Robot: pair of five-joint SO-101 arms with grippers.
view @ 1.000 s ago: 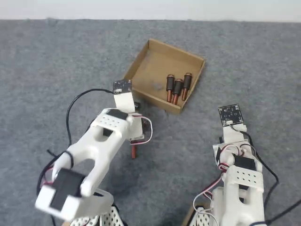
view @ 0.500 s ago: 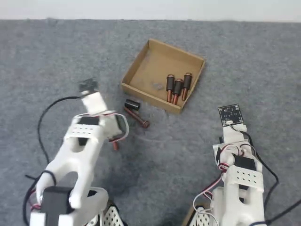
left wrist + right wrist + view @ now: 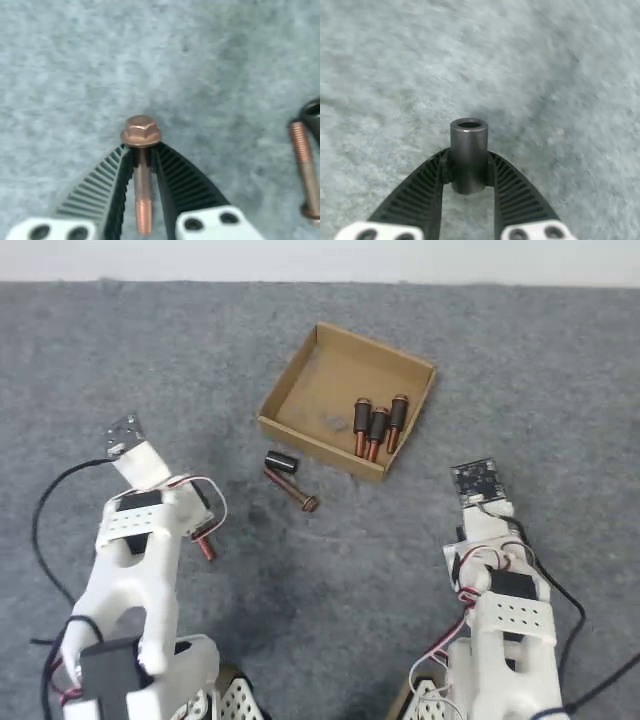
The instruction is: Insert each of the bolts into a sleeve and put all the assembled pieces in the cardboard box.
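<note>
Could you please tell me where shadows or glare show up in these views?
High view: even light, faint shade inside the cardboard box. Left wrist view: sheen on the head of the bolt in the left tool. Right wrist view: bright glint on the sleeve rim, soft shadow on the carpet beside it.

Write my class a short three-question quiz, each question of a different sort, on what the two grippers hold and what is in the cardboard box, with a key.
1. True or false: the left gripper is shut on a copper-coloured hex-head bolt.
2. What does the right gripper hold? A: a dark cylindrical metal sleeve. B: a screwdriver. C: nothing.
3. Fill in: the brown cardboard box contains ___ assembled pieces.

Key: 1 true; 2 A; 3 three.
</note>
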